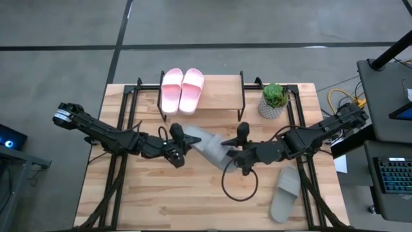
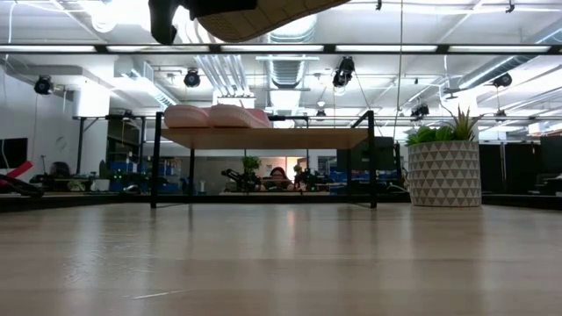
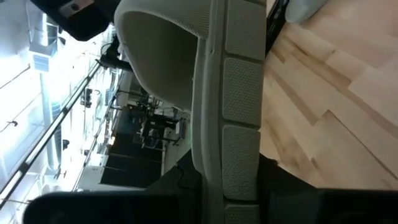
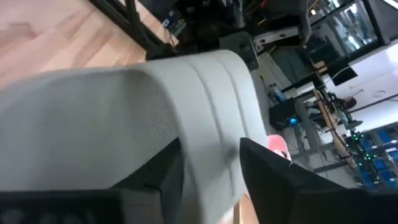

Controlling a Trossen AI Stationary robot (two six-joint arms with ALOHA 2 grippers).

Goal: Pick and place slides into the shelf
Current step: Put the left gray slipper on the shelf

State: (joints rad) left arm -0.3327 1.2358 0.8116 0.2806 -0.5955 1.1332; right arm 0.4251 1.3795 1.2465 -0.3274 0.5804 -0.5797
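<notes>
Two pink slides (image 1: pixel 182 89), two grey slides (image 1: pixel 285 191), one shelf (image 1: pixel 222 96), one plant (image 1: pixel 275 100).

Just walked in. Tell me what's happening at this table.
The left arm is holding one grey slide up off the table's middle: the left tool grips one end, the right tool is closing on the other. The pink pair already sits on the shelf at the back, beside a potted plant. The second grey slide lies on the table near the right arm, not yet picked up.
</notes>
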